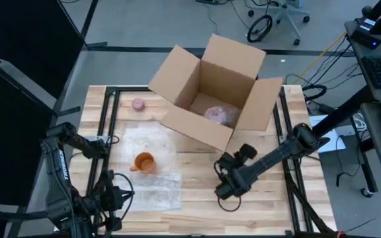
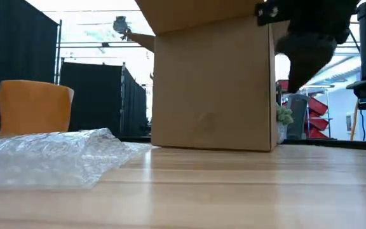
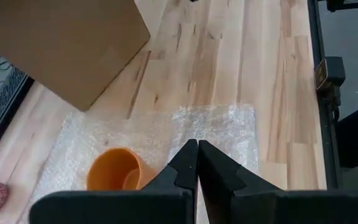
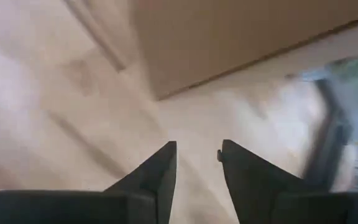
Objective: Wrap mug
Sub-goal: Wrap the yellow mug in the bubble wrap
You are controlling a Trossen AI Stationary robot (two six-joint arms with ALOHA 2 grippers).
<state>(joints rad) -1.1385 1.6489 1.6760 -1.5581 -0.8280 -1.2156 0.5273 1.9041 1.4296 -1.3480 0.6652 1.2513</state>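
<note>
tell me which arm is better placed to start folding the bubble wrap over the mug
Left, probably. The left gripper, fingers shut, sits at the near edge of the bubble wrap that the orange mug stands on. The right gripper, open, hovers over bare wood beside the cardboard box, farther away.

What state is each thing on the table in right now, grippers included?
Orange mug: upright on the bubble wrap, unwrapped.
Bubble wrap: spread flat on the table.
Cardboard box: flaps open, a wrapped bundle inside.
Left gripper: shut, empty, above the bubble wrap.
Right gripper: open, empty, above bare wood.
</note>
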